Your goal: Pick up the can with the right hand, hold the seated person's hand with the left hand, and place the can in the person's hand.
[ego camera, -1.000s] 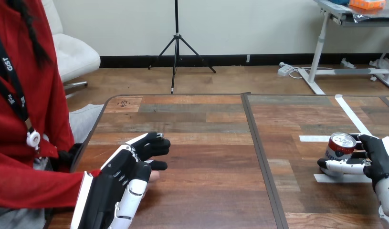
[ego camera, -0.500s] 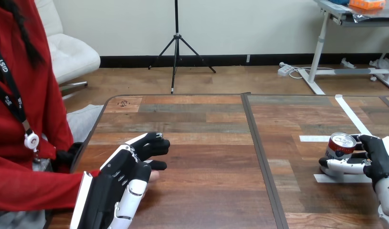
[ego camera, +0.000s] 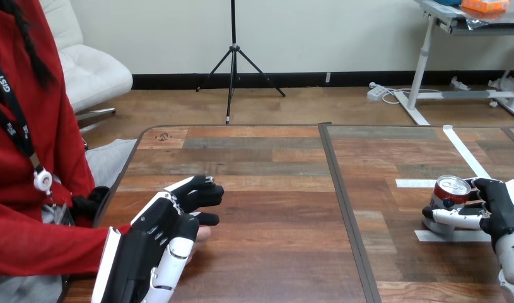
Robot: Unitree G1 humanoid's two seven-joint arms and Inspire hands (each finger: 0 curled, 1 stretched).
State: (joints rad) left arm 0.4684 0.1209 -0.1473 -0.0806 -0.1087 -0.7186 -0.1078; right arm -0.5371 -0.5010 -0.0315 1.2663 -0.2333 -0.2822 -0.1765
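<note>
Head view: can (ego camera: 450, 194) stands upright near the table's (ego camera: 273, 189) right edge, between white tape strips (ego camera: 413, 183). Right hand (ego camera: 501, 211) is clamped on it, with the thumb across the near side and the fingers (ego camera: 484, 187) round the far side. Can't tell whether the base is off the wood.

Versus 1.0 s ago: the can is in almost the same spot, and the thumb has slid a touch toward the right edge.

Left hand (ego camera: 154, 237) is near the table's left edge, lying over the person's hand (ego camera: 205, 233), of which just a tip shows from under it. Can't tell if it actually grips that hand. Its pose matches the earlier frames. The red sleeve (ego camera: 52, 246) runs in from the left edge to under the left hand. The can and the person's hand are well apart.
</note>
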